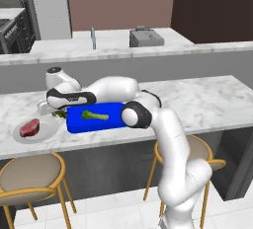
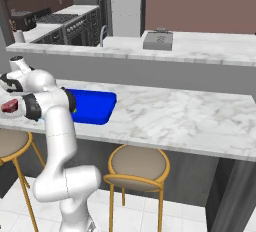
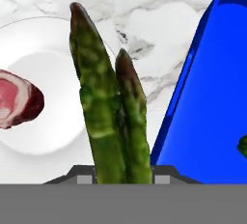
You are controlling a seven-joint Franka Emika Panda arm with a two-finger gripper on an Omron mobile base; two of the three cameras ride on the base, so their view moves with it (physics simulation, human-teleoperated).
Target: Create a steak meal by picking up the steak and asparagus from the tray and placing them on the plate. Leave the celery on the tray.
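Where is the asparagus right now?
In the hand view, the asparagus rises from between the gripper's fingertips, over the gap between the plate holding the steak and the blue tray.

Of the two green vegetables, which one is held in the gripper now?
The asparagus, the dark green spears rising between the gripper fingers, beside the plate. The brighter green celery lies alone on the blue tray.

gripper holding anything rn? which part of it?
Yes: the gripper holds the asparagus by its lower stem end, tips pointing away over the plate rim and counter beside the tray.
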